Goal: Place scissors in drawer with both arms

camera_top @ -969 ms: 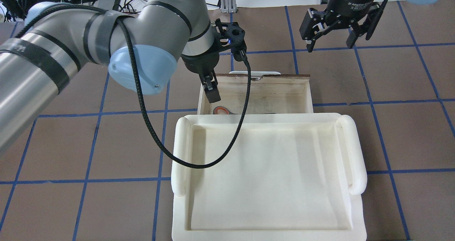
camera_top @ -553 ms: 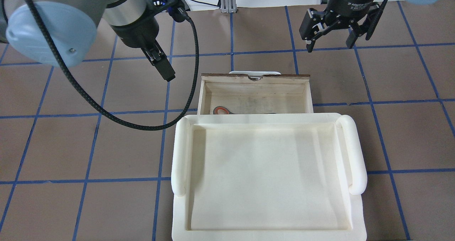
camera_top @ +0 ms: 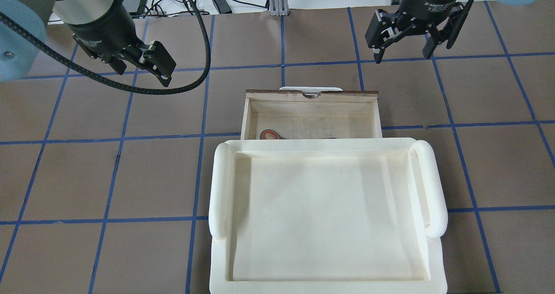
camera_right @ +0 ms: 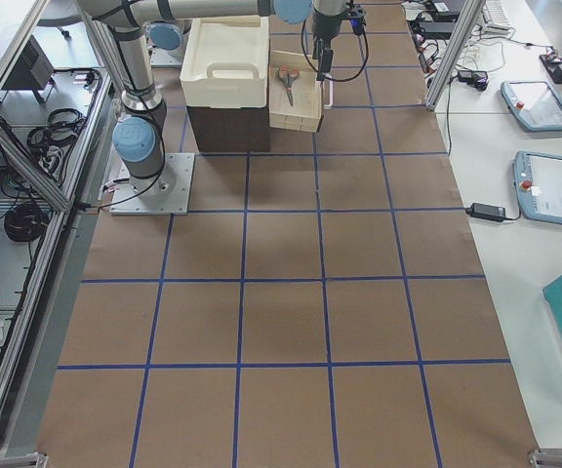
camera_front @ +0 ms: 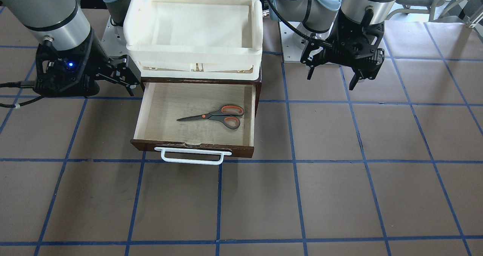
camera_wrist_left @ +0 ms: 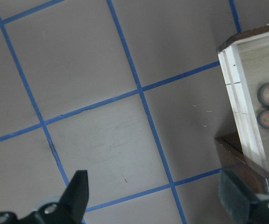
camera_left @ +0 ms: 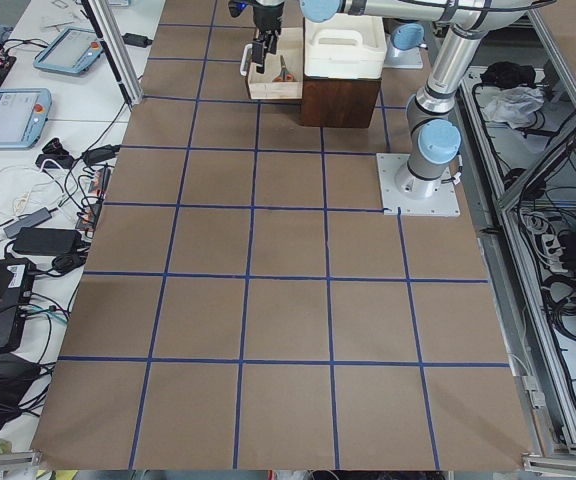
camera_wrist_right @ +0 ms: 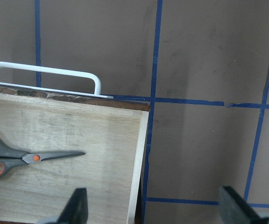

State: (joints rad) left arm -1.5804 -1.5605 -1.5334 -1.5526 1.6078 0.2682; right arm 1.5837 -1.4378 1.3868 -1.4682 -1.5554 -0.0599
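Across brown tabletop (camera_front: 339, 195) taped into blue squares, found the scissors (camera_front: 215, 117) lying flat on the pale plywood floor of the drawer (camera_front: 241, 150), blades closed. Read the tips as pointing toward the robot's right, the grey orange-lined loops resting near the wall on the robot's left. Picked out the orange pivot dot from the right wrist camera, and only the two loops from the left wrist camera. Caught a single loop past the tray rim from overhead.

Saw the drawer pulled well out of a dark wood box (camera_left: 338, 100), white bar handle (camera_front: 190, 161) on the far side from the robot. Noted a cream-white plastic tray (camera_front: 194, 54) seated on top of that box, covering the drawer's robot-side part in the overhead view.

Placed the left gripper (camera_front: 332, 82) above bare table off the drawer's left wall, apart from it, fingers (camera_wrist_left: 78, 191) pointing down and spread wide with nothing between them. Followed the left arm (camera_front: 364, 3) up and back toward the base on the robot's side of the table. Placed the right gripper (camera_top: 402, 59) above the table just outside the drawer's right wall, near the handle corner, fingers likewise spread wide and empty. Spotted a blue light (camera_front: 69, 64) glowing on its wrist mount. Followed the right arm (camera_front: 49, 10) up out of the front view's top corner, wrist aimed down at the table. Found neither gripper touching drawer, tray or scissors.
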